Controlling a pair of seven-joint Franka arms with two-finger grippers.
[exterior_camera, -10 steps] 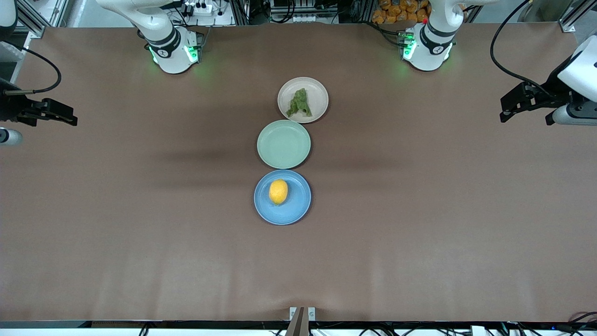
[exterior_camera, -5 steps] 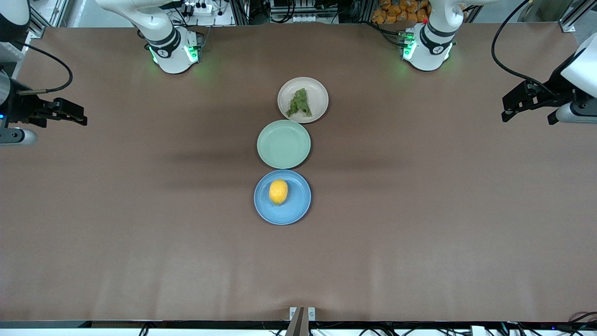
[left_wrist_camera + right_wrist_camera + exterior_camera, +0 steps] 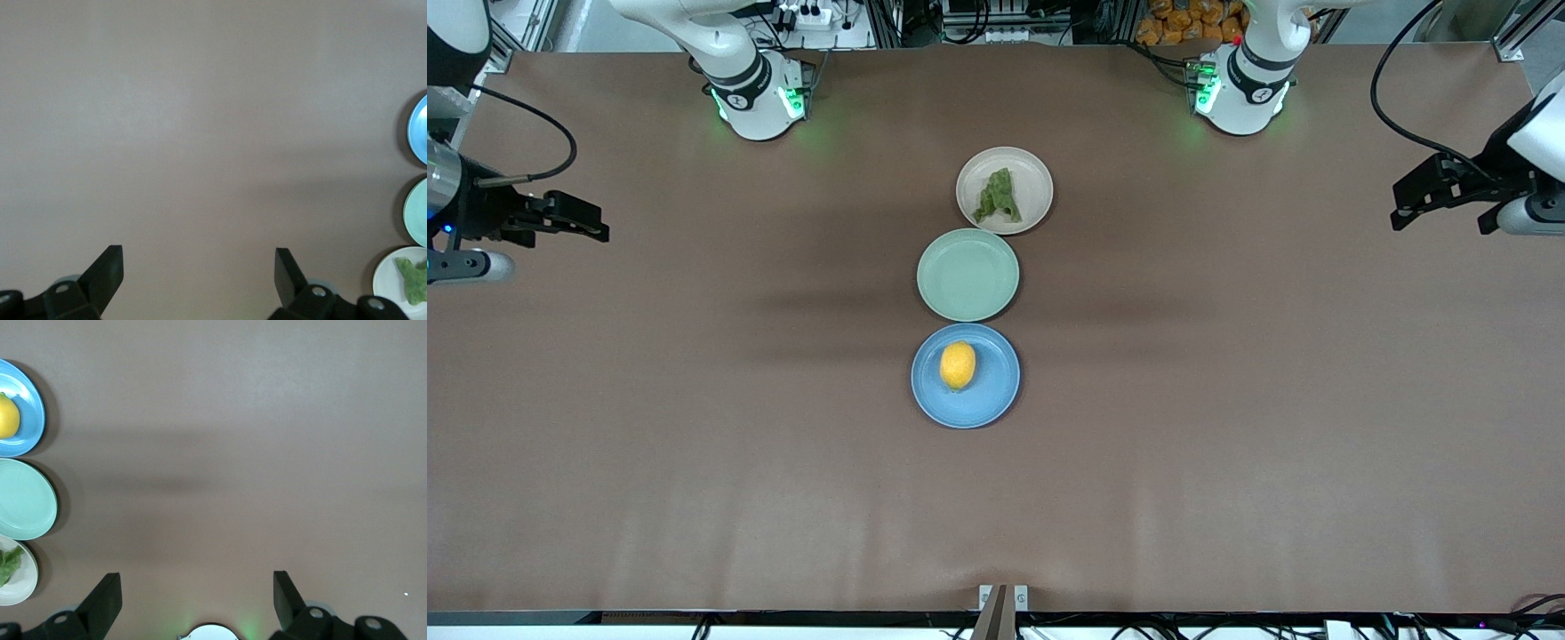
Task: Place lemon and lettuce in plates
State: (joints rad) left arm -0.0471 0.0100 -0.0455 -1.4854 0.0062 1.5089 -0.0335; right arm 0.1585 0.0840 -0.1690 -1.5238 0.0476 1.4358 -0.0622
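The lemon (image 3: pixel 958 364) lay on its side in the blue plate (image 3: pixel 991 404), which sat on the tabletop (image 3: pixel 1227 444) nearest the front camera of three plates in a row, and the lettuce (image 3: pixel 999 196) lay crumpled in the beige-pink plate (image 3: pixel 1033 174), the one nearest the arm bases; the pale green plate (image 3: pixel 967 274) between them held nothing. Judged from that, both things were already where the task wanted them. The lemon looked firm and fairly dense for its size, with a dimpled skin that should give some purchase, but its rounded oval form would likely roll or squirt out of a careless pinch, so the surest hold would be across its short waist, fingers set square to the long axis. The lettuce looked almost weightless, limp and easily torn; it would probably collapse under any squeeze, so a light pinch on the thickest bunched fold in its middle seemed better than on a ragged edge. The plates looked matte, shallow and rigid, with low rims that would leave either piece easy to reach. The left pincer (image 3: pixel 1440 192) hung open and empty over bare tabletop at the left arm's end, well apart from the plates, and the right pincer (image 3: pixel 574 219) hung open and empty over the right arm's end, equally far off.
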